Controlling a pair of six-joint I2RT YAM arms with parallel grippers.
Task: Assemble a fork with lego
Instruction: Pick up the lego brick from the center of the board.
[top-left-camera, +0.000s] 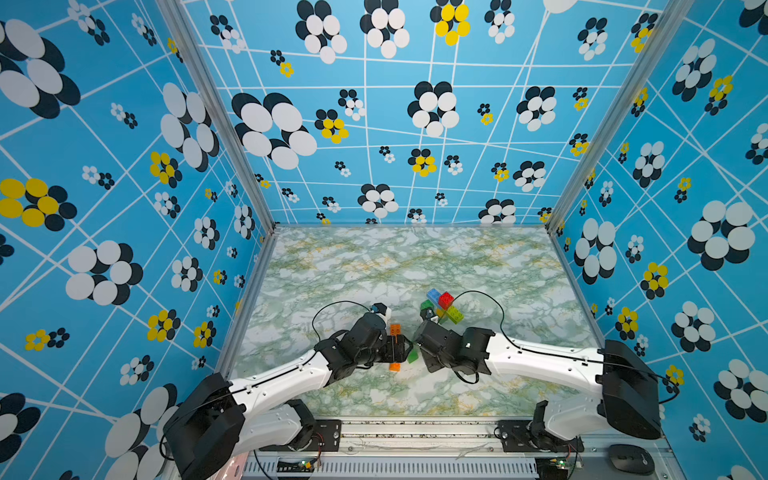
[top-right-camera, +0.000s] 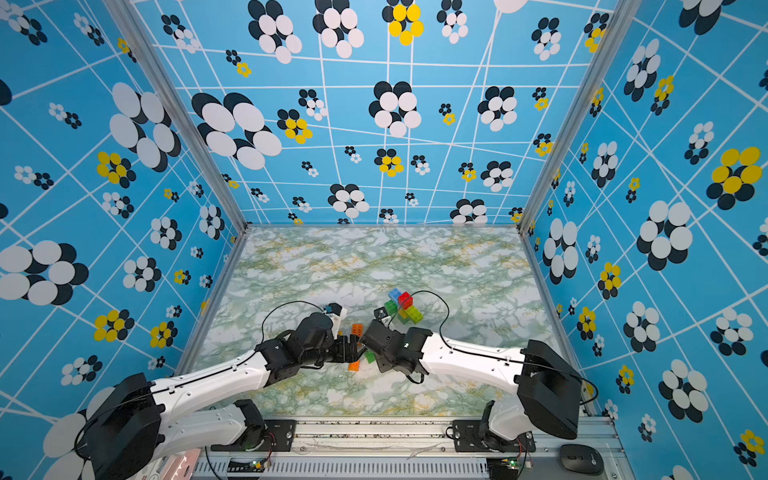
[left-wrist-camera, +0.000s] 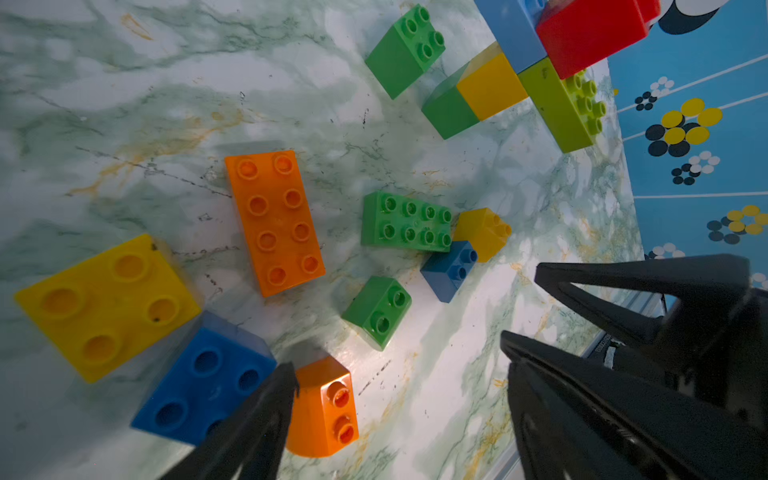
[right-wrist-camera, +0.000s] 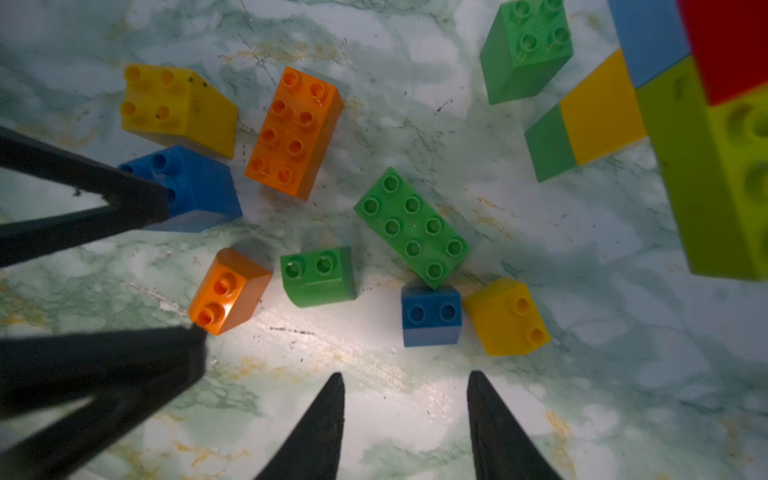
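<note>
Lego bricks (top-left-camera: 395, 330) lay on the green marble table (top-left-camera: 415, 257), near the front and in the middle, right under the two robot arms. A long orange brick (right-wrist-camera: 293, 133) sat beside a yellow square brick (right-wrist-camera: 174, 108) and a blue square brick (right-wrist-camera: 195, 183), and those two touched each other. A long green brick (right-wrist-camera: 411, 226) lay near the middle. A small blue brick (right-wrist-camera: 430, 313) was just beside its corner, and a small yellow brick (right-wrist-camera: 507, 318) was next to that. A small green brick (right-wrist-camera: 318, 276) and a small orange brick (right-wrist-camera: 228, 291) sat close together. Farther back stood a clump of bricks stuck together (top-left-camera: 444, 307), with red on top and light blue, lime, yellow and green under it. A green square brick (right-wrist-camera: 525, 50) stood alone near the clump. The left gripper (left-wrist-camera: 398, 353) hung low with its fingers spread wide and held nothing. One finger tip was right by the small orange brick, but I could not tell if it touched. The right gripper (right-wrist-camera: 405, 374) pointed down at bare table just in front of the small blue brick. Its fingers had a gap between them, with no brick inside.
</note>
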